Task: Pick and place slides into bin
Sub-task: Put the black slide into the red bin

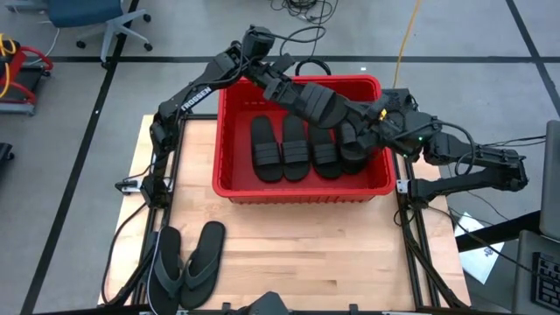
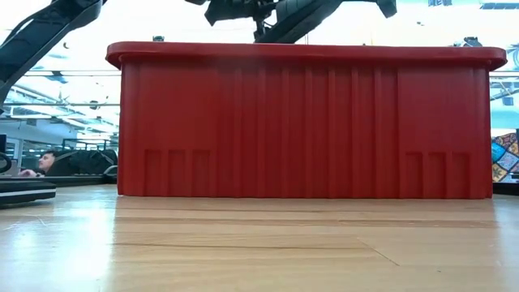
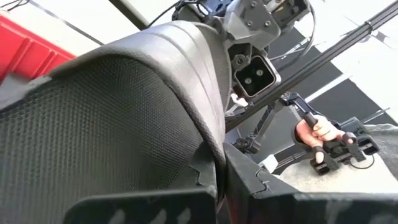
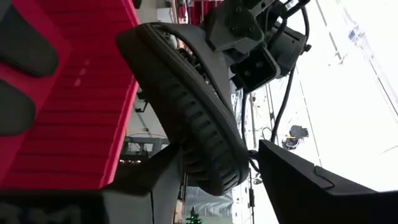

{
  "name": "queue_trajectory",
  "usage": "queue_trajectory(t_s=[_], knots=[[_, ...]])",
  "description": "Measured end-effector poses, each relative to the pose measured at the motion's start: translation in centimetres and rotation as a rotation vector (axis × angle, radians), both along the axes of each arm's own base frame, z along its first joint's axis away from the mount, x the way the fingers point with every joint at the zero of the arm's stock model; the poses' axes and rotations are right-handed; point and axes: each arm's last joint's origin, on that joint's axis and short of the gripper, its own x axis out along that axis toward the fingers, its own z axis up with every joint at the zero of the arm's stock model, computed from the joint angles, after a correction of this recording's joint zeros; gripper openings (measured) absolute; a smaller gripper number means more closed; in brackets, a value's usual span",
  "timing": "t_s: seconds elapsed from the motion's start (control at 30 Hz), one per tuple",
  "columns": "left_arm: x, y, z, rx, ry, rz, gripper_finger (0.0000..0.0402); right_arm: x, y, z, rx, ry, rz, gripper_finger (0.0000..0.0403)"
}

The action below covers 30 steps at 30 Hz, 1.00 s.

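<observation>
Above the red bin, the left pincer is clamped on a slide, whose other end sits between the right pincer fingers, seemingly not fully clamped. Four slides lie inside the bin; two flip-flops rest on the worktop.

One red bin. Five band slides: four lying inside the bin, one held above it. Two flip-flops on the desk.
</observation>
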Motion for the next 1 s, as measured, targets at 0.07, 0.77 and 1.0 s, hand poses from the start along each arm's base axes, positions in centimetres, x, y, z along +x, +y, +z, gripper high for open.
queue_trajectory(t_s=[0.07,0.77,1.0], knots=[[0.0,0.0,0.0,-0.004,0.002,0.001,0.0,0.0,0.0,0.0,-0.003,0.004,0.002,0.0189],[-0.1,0.3,-0.2,-0.005,0.038,0.067,0.0024,1.8,-0.2,-2.4,0.137,0.096,-0.092,0.0041],[-0.4,1.3,-0.6,0.027,0.046,0.123,0.0087,0.5,0.3,-2.8,0.258,0.133,-0.175,0.0039]])
